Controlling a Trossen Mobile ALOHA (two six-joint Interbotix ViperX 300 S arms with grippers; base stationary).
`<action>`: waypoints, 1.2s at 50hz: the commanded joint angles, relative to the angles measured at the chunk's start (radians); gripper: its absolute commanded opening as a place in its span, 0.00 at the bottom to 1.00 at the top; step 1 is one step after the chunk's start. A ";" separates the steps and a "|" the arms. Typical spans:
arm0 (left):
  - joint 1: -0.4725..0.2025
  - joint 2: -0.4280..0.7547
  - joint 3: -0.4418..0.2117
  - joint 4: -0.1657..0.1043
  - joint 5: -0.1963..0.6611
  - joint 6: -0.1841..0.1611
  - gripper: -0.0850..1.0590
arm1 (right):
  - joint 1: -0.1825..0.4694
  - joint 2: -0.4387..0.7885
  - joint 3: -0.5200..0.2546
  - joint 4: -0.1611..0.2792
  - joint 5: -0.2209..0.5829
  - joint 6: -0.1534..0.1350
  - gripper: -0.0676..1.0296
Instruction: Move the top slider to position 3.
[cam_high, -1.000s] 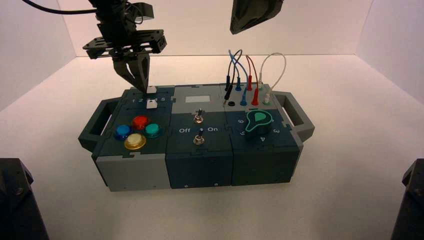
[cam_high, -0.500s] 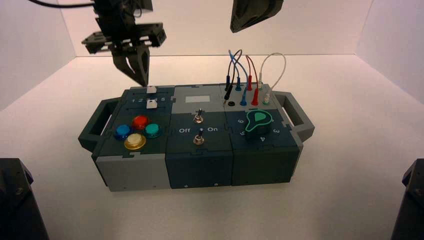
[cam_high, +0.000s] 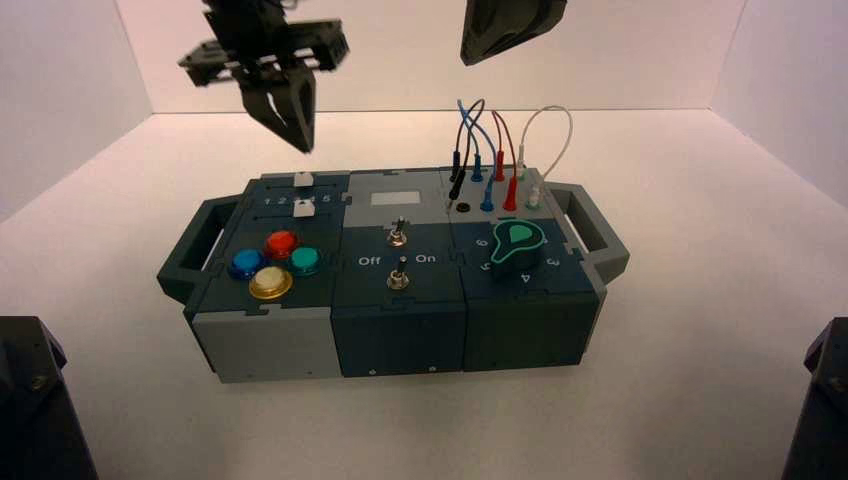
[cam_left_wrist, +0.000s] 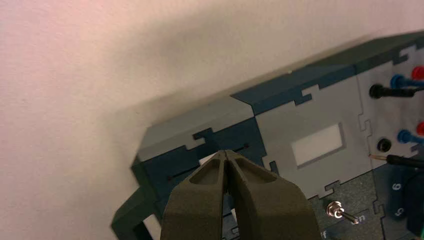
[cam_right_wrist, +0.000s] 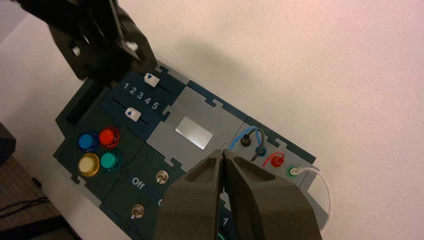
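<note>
The top slider (cam_high: 303, 180) is a tiny white knob at the back of the box's left panel; its twin (cam_high: 303, 208) sits just in front of it. In the right wrist view the top slider (cam_right_wrist: 151, 79) stands about level with the numeral 3 (cam_right_wrist: 140, 96) of the printed row 1 2 3 4 5. My left gripper (cam_high: 305, 145) hangs shut in the air above and behind the knob, touching nothing. In the left wrist view its fingers (cam_left_wrist: 200, 200) hide most of the top slider (cam_left_wrist: 206, 160). My right gripper (cam_right_wrist: 223, 152) is shut and parked high over the box's back.
Four round buttons, red (cam_high: 281, 243), blue, yellow and teal, sit in front of the sliders. Two metal toggle levers (cam_high: 397, 235) stand on the middle panel by Off and On. A green dial (cam_high: 515, 245) and plugged wires (cam_high: 497, 150) fill the right side.
My left gripper has risen from the top slider's knob and drifted slightly right, still shut. The knob and the right arm have not moved.
</note>
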 joint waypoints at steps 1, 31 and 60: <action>-0.011 0.003 -0.031 -0.003 -0.003 -0.005 0.05 | 0.005 -0.015 -0.012 0.000 -0.011 -0.002 0.04; -0.011 0.046 -0.041 0.003 -0.003 0.003 0.05 | 0.002 -0.015 -0.012 -0.002 -0.011 -0.002 0.04; -0.011 0.049 -0.041 0.005 -0.003 0.003 0.05 | 0.003 -0.015 -0.012 -0.002 -0.011 -0.003 0.04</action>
